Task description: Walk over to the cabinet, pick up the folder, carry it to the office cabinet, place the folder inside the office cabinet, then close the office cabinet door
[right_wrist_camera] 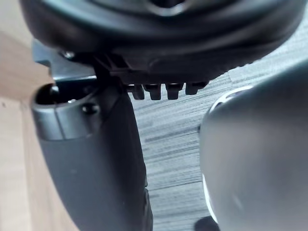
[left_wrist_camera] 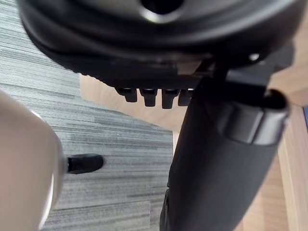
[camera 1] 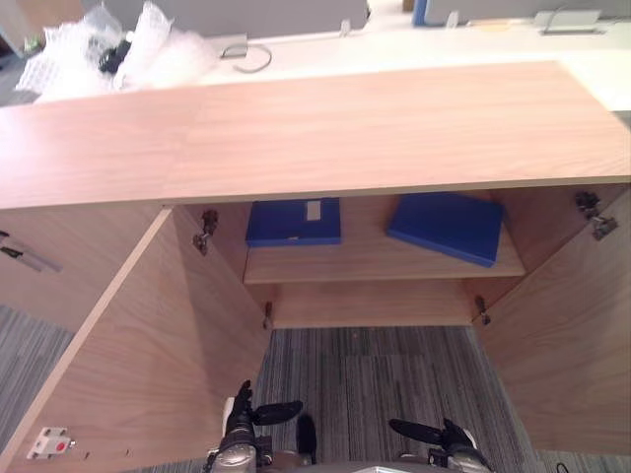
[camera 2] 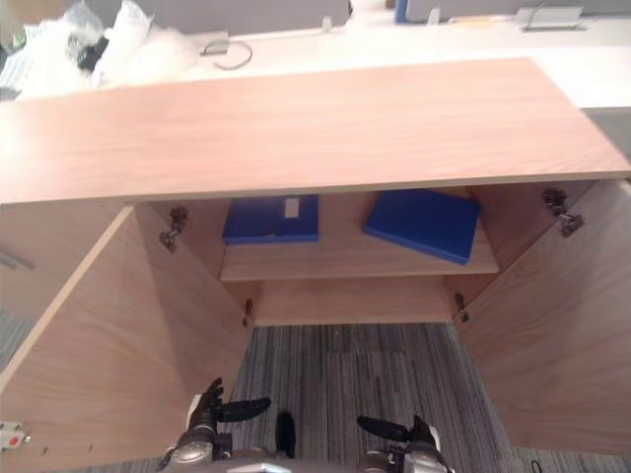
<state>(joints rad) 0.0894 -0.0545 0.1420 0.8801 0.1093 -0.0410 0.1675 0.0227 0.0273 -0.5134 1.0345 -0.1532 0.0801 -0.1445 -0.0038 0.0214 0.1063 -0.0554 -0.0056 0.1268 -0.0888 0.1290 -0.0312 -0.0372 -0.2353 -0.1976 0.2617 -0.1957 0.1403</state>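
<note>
Inside, labelled folder (camera 1: pixel 293 222), plain folder (camera 1: pixel 446 227), shelf (camera 1: pixel 375 262), left hand (camera 1: pixel 240 426), right hand (camera 1: pixel 452 437) relaxed.

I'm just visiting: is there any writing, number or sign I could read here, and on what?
No text here can be read.
White label on the left blue folder: too small to read.
White tag with a red dot on the left cabinet door: no legible print.

Noted light peach wood grain on cabinet (camera 1: pixel 325 128) | saw deep blue on left folder (camera 1: pixel 286 225), pale label patch (camera 1: pixel 314 209) on it | saw same blue on right folder (camera 1: pixel 446 227) | logged grey streaked carpet (camera 1: pixel 385 379) | noted white on far desk (camera 1: pixel 444 44)
</note>
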